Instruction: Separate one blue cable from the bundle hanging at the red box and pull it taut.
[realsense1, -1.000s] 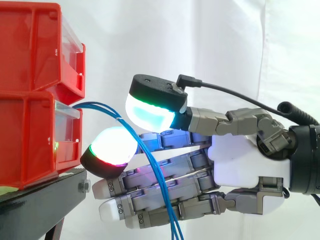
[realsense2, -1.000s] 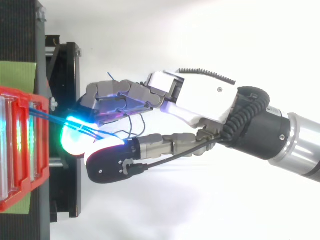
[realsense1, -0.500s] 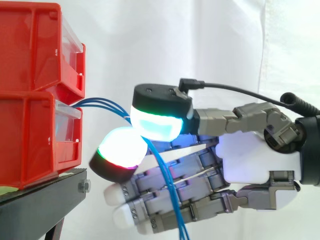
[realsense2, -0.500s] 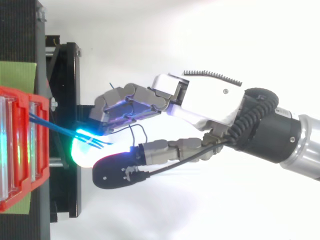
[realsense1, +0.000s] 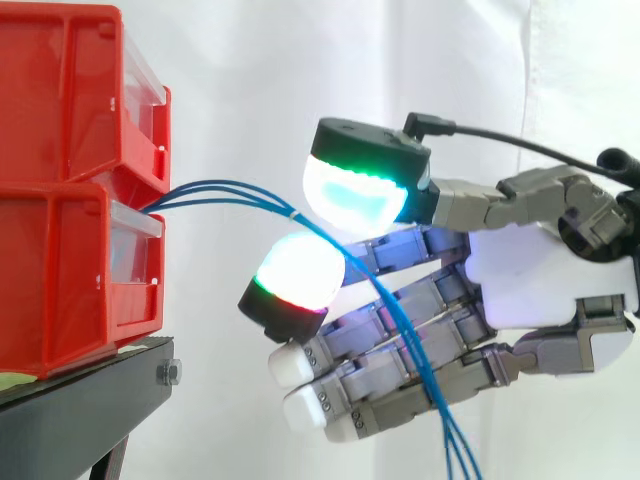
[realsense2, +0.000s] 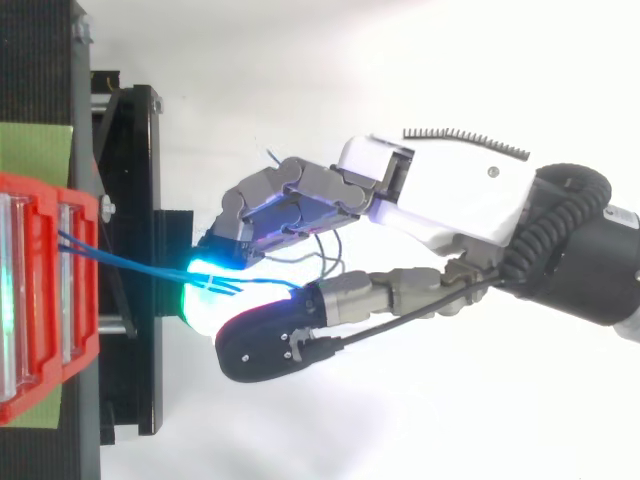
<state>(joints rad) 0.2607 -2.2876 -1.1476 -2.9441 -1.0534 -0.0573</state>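
Holding these cables (realsense1: 230, 190) will need a gentle touch. They are thin, soft and smooth, so by the look of them they weigh almost nothing, bend at once, and can slide between the pads if you pull quickly. They should not break easily, but a hard jerk may load the place where they leave the box (realsense1: 60, 270).

You see a few bright blue strands, all alike. In the side view they come out of the front of the lower box at the left middle, a little spread. They arch to the right, meet at a small white mark and pass between two glowing pads (realsense1: 355, 190). From there they fall over the other fingers and leave at the bottom edge, right of centre. In the top view they run from the box at the left to the hand (realsense2: 450, 190) in the centre.

The hand is closed on the cables, pinching them between the thumb pad and one finger pad. You cannot tell from here whether one strand or all of them are inside the pinch. The run from box to hand is curved, so it is not yet taut.

The best place to take one strand is near the box, left of the white mark, where they lie apart.
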